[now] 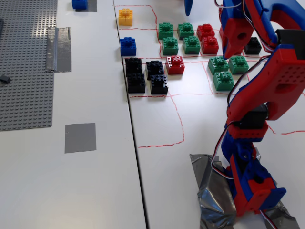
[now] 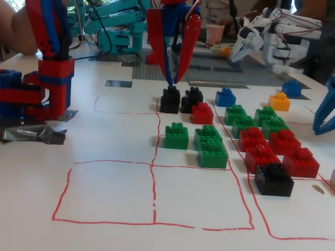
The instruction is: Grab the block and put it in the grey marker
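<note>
Several green studded bricks sit in the red-lined grid. Three of them [image 1: 223,80] [image 2: 177,136] lie nearest the arm, and several more [image 1: 170,46] [image 2: 266,115] lie further along. The grey marker [image 1: 80,137] [image 2: 118,83] is a flat matte square on the neighbouring table, with nothing on it. My gripper [image 1: 237,53] [image 2: 175,81] hangs raised above the grid, near the red bricks and the lone black brick in a fixed view. Its blue and red fingers stand slightly apart with nothing between them.
Red bricks [image 1: 208,44], black bricks [image 1: 145,75], a blue brick [image 1: 127,46] and a yellow brick [image 1: 125,16] share the grid. A grey baseplate [image 1: 24,71] and silver duct tape [image 1: 59,49] lie left. Another arm's blue gripper [image 2: 324,110] reaches in.
</note>
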You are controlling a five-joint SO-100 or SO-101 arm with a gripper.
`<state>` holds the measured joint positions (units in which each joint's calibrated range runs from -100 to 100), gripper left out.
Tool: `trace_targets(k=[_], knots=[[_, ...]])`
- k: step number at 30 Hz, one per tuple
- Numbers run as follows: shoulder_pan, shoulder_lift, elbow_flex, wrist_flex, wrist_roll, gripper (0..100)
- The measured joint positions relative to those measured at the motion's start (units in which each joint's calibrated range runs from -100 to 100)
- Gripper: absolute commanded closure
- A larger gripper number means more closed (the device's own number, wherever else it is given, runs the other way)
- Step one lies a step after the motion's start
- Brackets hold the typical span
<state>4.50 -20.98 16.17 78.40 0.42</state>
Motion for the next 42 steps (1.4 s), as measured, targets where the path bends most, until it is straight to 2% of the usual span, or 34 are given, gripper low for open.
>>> trace_targets(k=[5,18,27,35,42], knots=[[1.3,5.4,2.7,-6.5,0.0,100],[1.8,5.7,3.1,-6.6,0.5,100],[6.6,5.6,3.1,-5.3,3.0,100],[8.2,3.3,3.7,-3.0,3.5,87],[7.8,0.3,11.7,-3.3,3.5,79]])
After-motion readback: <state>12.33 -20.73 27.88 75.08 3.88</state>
